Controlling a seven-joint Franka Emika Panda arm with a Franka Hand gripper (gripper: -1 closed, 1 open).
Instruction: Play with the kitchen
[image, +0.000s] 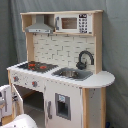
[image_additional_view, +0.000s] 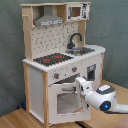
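The kitchen (image: 65, 50) (image_additional_view: 50, 30) is a tall white and light-wood toy with a black-and-red hob (image: 34, 65) (image_additional_view: 52, 59). It also has a black faucet (image: 85, 59) (image_additional_view: 75, 39) over a sink (image: 72, 73) and a grey hood (image_additional_view: 49, 21). In the second exterior view my gripper (image_additional_view: 80, 85) is at the upper right corner of the windowed oven door (image_additional_view: 67, 102). The white arm (image_additional_view: 102, 100) reaches in from the second exterior view's right. In the first exterior view white arm parts (image: 20, 121) show at the bottom left, beside a dark opening under the hob.
The kitchen stands on a wooden table (image_additional_view: 15, 120) in front of a grey curtain (image: 115, 60). A small windowed cupboard door (image: 62, 106) sits below the sink. A rounded counter end (image: 102, 79) sticks out beside the sink.
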